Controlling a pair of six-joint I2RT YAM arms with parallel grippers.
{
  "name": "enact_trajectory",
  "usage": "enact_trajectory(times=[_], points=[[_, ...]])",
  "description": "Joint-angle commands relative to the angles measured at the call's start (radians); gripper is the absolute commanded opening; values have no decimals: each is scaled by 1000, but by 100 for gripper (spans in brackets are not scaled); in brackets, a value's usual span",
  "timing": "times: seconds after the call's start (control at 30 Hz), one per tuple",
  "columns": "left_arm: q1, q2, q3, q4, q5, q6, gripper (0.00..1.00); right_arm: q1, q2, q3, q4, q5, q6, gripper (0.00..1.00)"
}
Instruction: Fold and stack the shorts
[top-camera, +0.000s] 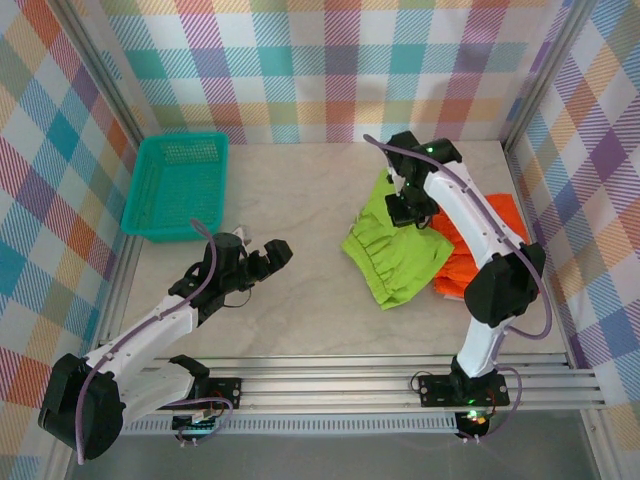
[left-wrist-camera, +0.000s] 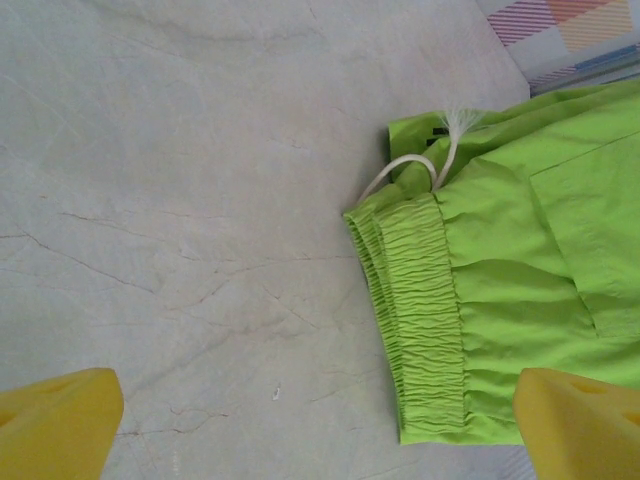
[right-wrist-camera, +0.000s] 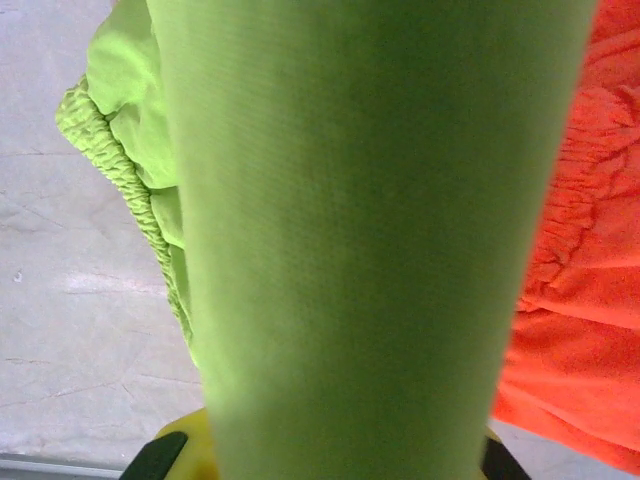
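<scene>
The lime green shorts (top-camera: 392, 258) lie right of the table's middle, gathered waist toward the left, and overlap the orange shorts (top-camera: 488, 250) at the right. My right gripper (top-camera: 408, 207) is shut on the far part of the green shorts and holds it raised. In the right wrist view the green cloth (right-wrist-camera: 370, 250) hangs in front of my right gripper (right-wrist-camera: 330, 455), with orange fabric (right-wrist-camera: 585, 300) to its right. My left gripper (top-camera: 272, 257) stands open over bare table, left of the green waistband (left-wrist-camera: 420, 310) and white drawstring (left-wrist-camera: 405, 168). Its yellow fingertips (left-wrist-camera: 55, 425) stand wide apart.
A teal mesh basket (top-camera: 178, 185) stands at the back left with nothing in it. Plaid walls close the table on three sides. A metal rail (top-camera: 400, 375) runs along the near edge. Bare marble lies between the basket and the shorts.
</scene>
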Motion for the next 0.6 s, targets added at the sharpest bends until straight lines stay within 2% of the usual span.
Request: enact_trajectory(times=[0.0,0.57], points=[[14,2,-16,40,16,-5,100,-19,-3,66,-81,24,-15,0],[15,46,-21,88,27,-22,100,-139,-30,273,-199,27,-50,0]])
